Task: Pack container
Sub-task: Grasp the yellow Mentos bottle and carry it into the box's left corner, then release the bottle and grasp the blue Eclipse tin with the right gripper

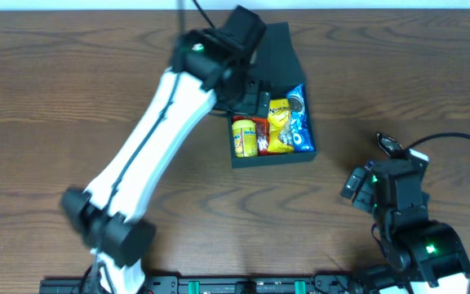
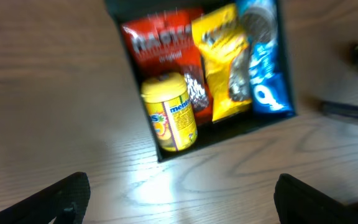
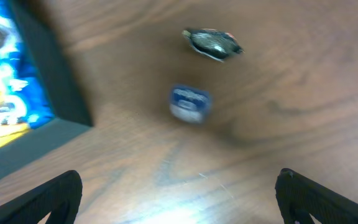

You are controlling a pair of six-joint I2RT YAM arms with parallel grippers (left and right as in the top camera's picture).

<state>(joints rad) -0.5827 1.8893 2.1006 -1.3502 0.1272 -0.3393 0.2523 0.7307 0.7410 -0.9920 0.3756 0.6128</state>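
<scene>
1 box [image 1: 272,161], 3 snack pkts [image 2: 227,62], 1 yellow tub [image 2: 169,113], 2 small loose items [image 3: 190,103].

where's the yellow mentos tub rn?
The mentos tub sits inside the container, front-left corner in the overhead view, just left of the red packet.

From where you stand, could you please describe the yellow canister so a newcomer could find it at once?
Find the dark square cardboard box on the brown wooden table. The yellow plastic canister lies by its left wall, beside a red packet. It alone is a cylinder; its neighbours are packets.
</scene>
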